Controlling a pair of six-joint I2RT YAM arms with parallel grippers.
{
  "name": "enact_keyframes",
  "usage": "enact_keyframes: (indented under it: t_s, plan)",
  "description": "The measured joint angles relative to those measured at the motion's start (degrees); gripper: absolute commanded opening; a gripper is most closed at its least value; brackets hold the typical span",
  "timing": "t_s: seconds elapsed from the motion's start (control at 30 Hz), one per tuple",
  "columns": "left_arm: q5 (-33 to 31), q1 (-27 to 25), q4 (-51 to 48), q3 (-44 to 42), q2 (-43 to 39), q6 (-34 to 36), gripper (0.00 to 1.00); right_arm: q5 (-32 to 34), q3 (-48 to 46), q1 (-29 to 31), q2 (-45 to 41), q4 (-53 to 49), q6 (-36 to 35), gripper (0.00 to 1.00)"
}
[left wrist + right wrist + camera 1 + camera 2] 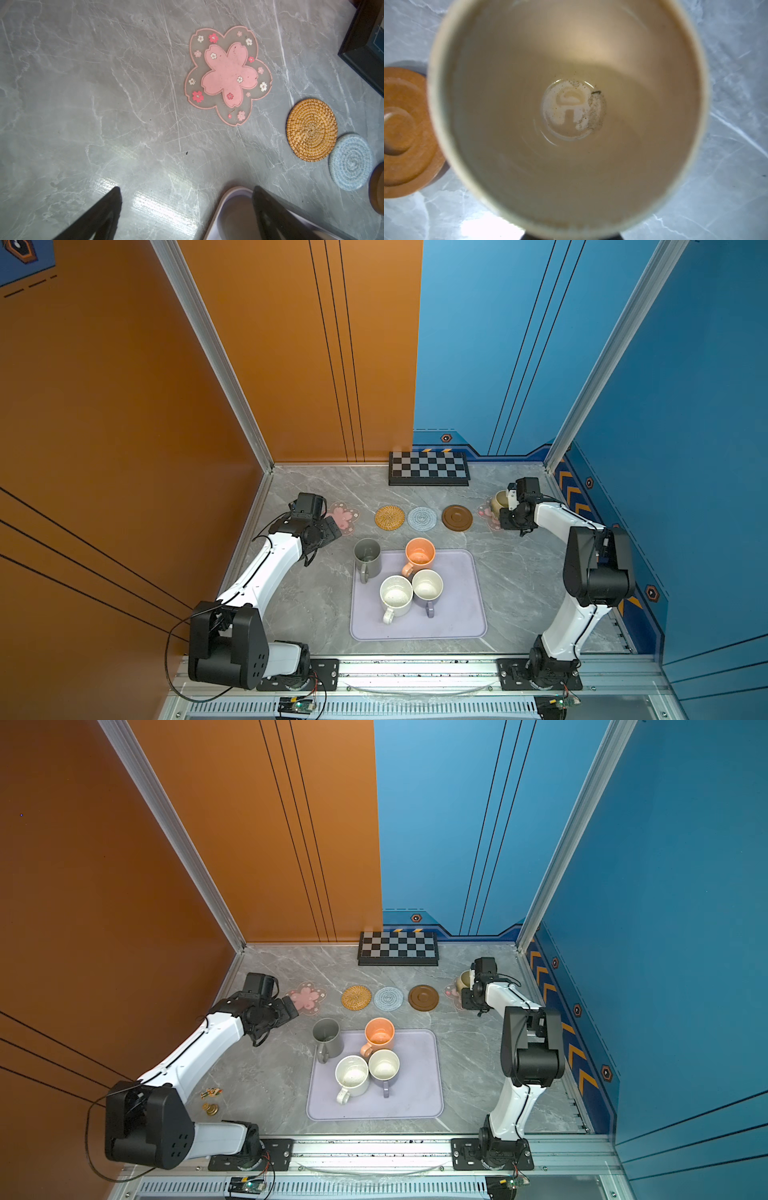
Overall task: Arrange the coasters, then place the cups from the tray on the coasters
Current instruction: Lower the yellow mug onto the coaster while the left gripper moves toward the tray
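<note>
Four mugs are pictured on the lavender tray, while the squat beige mug is seen on or just above the right-hand flower coaster. The right gripper is at its rim, its grip not discernible. The left gripper is held spread wide, empty. Glazed, rigid and breakable, the mugs are judged best taken by rim wall or handle.

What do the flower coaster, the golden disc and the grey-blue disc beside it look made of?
Flower coaster: likely soft silicone or PVC, translucent matte rim, raised pink centre. Golden disc: woven rattan or similar cane, coiled weave visible. Grey-blue disc: seemingly cotton cord, fuzzy spiral coils.
</note>
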Motion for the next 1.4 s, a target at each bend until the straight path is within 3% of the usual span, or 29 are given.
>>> enact_keyframes:
  t_s: [0.4,0.93,1.13,1.4]
  plan:
    - [0.0,-0.3,0.0,0.0,-0.2,0.1,0.98,3.0,0.0,0.1,-0.7,-1.5,0.2,0.39]
    - [0.8,-2.7,-0.1,-0.6,-7.8,2.7,0.98,5.1,0.0,2.4,-10.6,-4.0,2.4,0.40]
    - [1.1,-6.4,-0.1,-3.5,-12.7,3.1,1.00,4.2,-0.1,6.7,-16.1,-5.1,3.8,0.41]
    - [0.0,-14.3,-2.5,-6.1,-20.0,2.1,0.92,4.1,-3.8,8.7,-24.8,-6.1,6.6,0.41]
